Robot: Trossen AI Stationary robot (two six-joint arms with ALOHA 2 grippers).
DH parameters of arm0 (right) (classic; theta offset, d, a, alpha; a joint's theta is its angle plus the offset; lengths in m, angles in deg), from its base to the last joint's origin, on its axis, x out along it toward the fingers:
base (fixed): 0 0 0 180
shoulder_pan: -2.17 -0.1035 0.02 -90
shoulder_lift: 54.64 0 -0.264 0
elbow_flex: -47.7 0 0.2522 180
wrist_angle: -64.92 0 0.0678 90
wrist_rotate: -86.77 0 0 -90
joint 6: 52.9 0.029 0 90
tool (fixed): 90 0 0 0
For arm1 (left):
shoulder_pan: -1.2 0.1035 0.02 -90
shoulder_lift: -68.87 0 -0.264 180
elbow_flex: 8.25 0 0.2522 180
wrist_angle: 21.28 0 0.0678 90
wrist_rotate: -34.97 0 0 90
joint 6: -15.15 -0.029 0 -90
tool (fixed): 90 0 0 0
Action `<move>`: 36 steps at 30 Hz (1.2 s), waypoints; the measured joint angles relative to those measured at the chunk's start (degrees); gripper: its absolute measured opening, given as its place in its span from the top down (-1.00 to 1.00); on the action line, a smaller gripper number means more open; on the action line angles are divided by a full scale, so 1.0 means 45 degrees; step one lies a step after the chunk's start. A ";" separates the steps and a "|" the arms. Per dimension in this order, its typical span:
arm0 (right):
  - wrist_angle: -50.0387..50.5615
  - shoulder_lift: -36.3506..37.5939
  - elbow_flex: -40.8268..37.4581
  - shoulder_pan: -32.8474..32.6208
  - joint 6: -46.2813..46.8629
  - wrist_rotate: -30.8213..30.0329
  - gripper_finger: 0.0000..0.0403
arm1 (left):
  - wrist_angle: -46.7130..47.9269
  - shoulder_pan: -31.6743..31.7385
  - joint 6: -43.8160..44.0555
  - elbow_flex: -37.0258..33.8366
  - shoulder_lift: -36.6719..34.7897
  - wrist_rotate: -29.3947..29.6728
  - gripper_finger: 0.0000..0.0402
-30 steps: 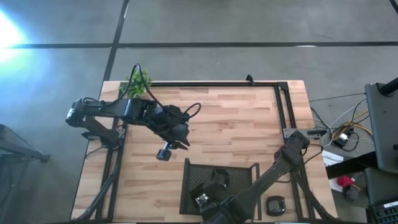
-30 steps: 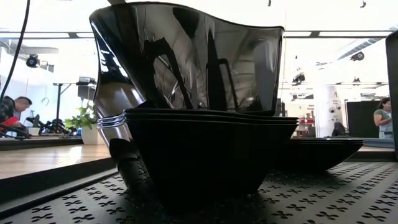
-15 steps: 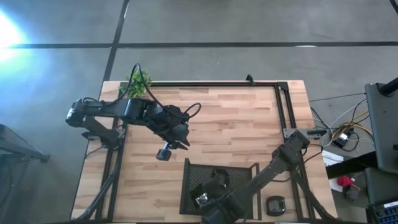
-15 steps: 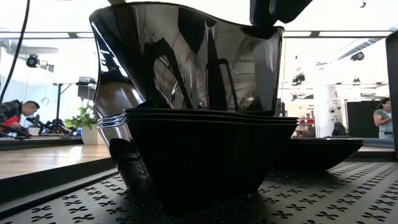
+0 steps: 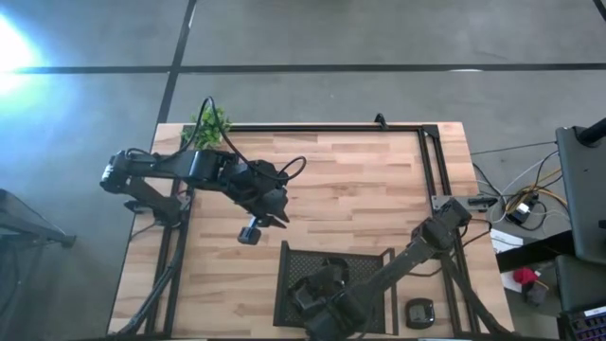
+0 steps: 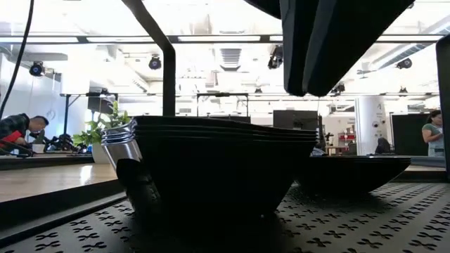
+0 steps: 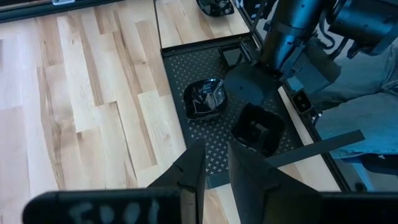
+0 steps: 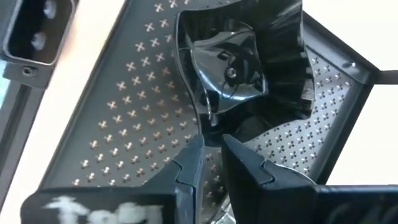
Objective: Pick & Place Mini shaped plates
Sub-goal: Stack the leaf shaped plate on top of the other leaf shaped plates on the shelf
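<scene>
Most of the mini shaped plates lie in the black mesh tray (image 5: 333,258) at the table's near edge. A stack of several glossy black plates (image 8: 239,65) (image 6: 211,165) rests on the tray floor, with a wavy-edged plate on top. A single plate (image 6: 351,172) (image 7: 256,129) sits beside it. My right gripper (image 8: 212,146) points steeply down, and its tips hang just over the stack's rim with a narrow gap between them. In the low view my right gripper (image 6: 320,63) stands clear above the stack. My left gripper (image 7: 214,165) (image 5: 250,231) waits over the bare wood left of the tray, with a narrow gap and nothing in it.
A small green plant (image 5: 210,123) stands at the far left corner. A black frame rail (image 5: 331,127) runs along the far and right edges. A small black plate (image 5: 419,311) lies right of the tray. People (image 6: 17,126) show in the room behind.
My right gripper has come down into the tray toward the stack. The plate that stood tilted up on top of the stack now lies flat on it.
</scene>
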 joint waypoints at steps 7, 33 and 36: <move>0.0891 0.0027 0.0848 -0.0019 0.0668 0.0001 0.74 | 0.0004 0.0000 0.0000 0.0000 0.0000 -0.0001 0.69; 0.5493 0.4905 0.0135 -0.1624 0.7300 -0.1728 0.74 | -0.0009 0.0004 -0.0491 0.0000 -0.0005 0.0005 0.69; 0.5484 0.5790 -0.1002 -0.1910 0.8198 -0.1752 0.74 | -0.0005 0.0004 -0.0491 0.0000 -0.0005 0.0005 0.69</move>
